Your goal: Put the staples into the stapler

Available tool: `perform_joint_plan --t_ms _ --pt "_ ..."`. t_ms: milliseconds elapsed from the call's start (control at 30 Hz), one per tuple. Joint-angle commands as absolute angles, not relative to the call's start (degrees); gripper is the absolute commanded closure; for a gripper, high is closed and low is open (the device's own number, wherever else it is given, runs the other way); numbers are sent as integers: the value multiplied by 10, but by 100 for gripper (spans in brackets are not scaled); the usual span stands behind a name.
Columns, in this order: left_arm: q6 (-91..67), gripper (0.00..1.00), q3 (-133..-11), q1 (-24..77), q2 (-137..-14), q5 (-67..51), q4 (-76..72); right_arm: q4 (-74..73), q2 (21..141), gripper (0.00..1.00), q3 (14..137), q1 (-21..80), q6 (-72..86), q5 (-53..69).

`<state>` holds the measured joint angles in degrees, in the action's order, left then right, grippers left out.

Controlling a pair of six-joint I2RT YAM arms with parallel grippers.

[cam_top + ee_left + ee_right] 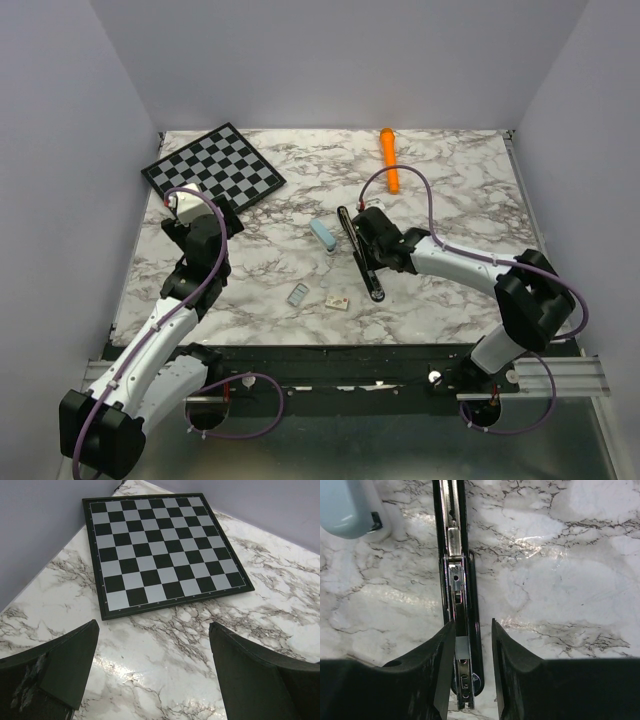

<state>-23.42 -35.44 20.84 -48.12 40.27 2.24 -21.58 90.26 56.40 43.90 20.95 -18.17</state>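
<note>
The black stapler (375,288) lies opened flat mid-table, its metal channel facing up (454,540). A small silvery-grey block, the staples (462,647), sits in that channel near the stapler's rounded end. My right gripper (366,262) hangs over this end. In the right wrist view its jaws (472,621) are slightly apart and straddle the stapler. The left finger is next to the staples and there is a gap on the right. My left gripper (220,214) is open and empty (152,625) over bare marble near the chessboard.
A pale blue little box (322,236) lies just left of the stapler (345,505). A small grey rectangular piece (298,294) and a tiny white piece with dark dots (337,301) lie nearer the front. An orange marker (389,158) lies at the back, a chessboard (212,168) back left (160,550).
</note>
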Motion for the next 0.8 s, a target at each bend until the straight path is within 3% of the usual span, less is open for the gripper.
perform_joint_plan --t_ms 0,767 --pt "-235 1 -355 206 -471 394 11 -245 927 57 570 436 220 -185" --pt "-239 1 -355 207 -473 388 11 -332 868 57 506 440 274 -110"
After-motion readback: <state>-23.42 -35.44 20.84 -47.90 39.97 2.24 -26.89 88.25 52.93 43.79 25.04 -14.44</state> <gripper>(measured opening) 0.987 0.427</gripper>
